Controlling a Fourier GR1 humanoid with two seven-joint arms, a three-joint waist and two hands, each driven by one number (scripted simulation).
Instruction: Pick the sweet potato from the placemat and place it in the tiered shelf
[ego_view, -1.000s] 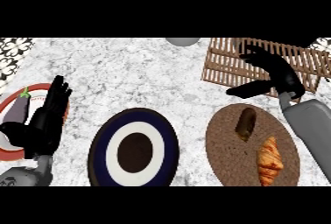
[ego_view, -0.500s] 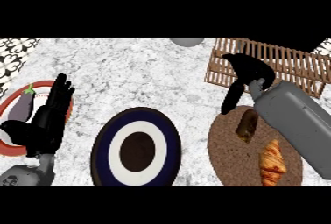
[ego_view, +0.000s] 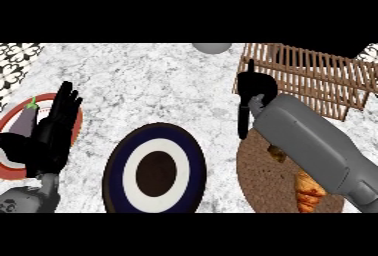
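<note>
**Right hand hangs over placemat edge, sweet potato mostly hidden beneath forearm**

The robot's right hand hovers at the upper-left edge of the round brown placemat, between the mat and the wooden slatted tiered shelf that lies just above the mat. Its thumb points down toward the mat and its fingers up; whether they grasp anything cannot be told, as the grey right forearm crosses the mat diagonally and covers much of it. The sweet potato lies on the placemat, only a small brown part of it peeking out at the forearm's lower-left side, below the hand. A croissant lies on the mat too, near its lower right and under the forearm's edge.

Left of the placemat, a dark blue plate with a white ring and dark centre sits on the marble desk. Further left, the left hand rests released, fingers straight and up, over a red-rimmed plate bearing an eggplant. A grey round object shows at the desk's far edge, above the mat and to its left.
</note>
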